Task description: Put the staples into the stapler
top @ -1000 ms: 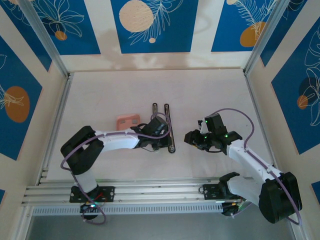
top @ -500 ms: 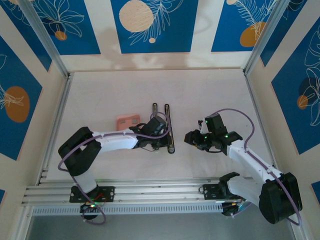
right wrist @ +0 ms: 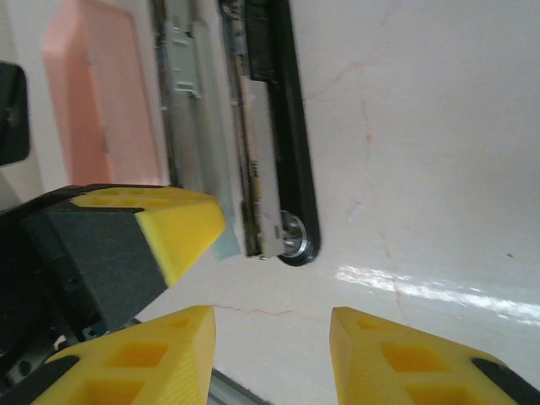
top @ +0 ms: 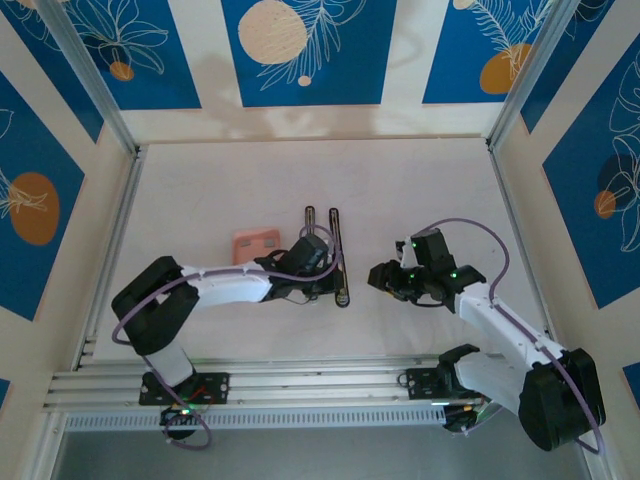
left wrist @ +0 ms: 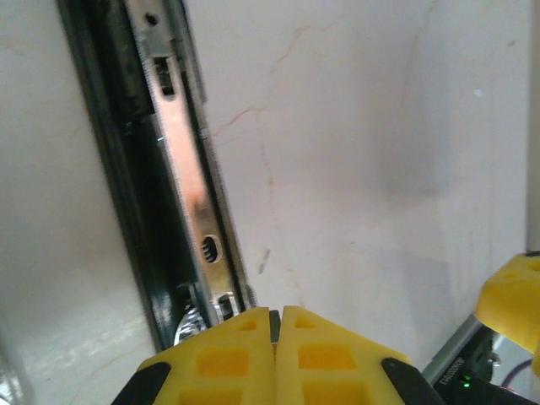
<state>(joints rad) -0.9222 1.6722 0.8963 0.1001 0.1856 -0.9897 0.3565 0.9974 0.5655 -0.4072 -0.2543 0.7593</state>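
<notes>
Pale marbled tabletop (top: 220,190) takes up the middle of the top view, with both arms reaching in from the near edge.

- Left arm (top: 225,282): stretched right across the table, wrist over the stapler.
- Right arm (top: 500,320): bent inward, wrist pointing left toward the stapler, apart from it.
- Stapler (top: 339,255): near the table centre, opened out flat into two parallel bars running away from the arm bases. In the right wrist view the black arm (right wrist: 291,126) lies on the right with a silver channel along it and a round rivet at its near end; the silver-white bar (right wrist: 181,76) lies just left of it.
- Salmon-pink tray (top: 252,243): on the table just left of the stapler, beside the left wrist. Small dark marks inside it are too small to identify.
- Left gripper (left wrist: 276,325): yellow fingertips pressed together, only a thin dark slit between them. Cannot tell whether a staple strip is pinched there. The tips hang just right of the stapler's open channel (left wrist: 190,194), close to its near end.
- Right gripper (right wrist: 270,337): yellow fingers wide apart, nothing between them, bare tabletop under the gap, short of the stapler's rivet end.
</notes>
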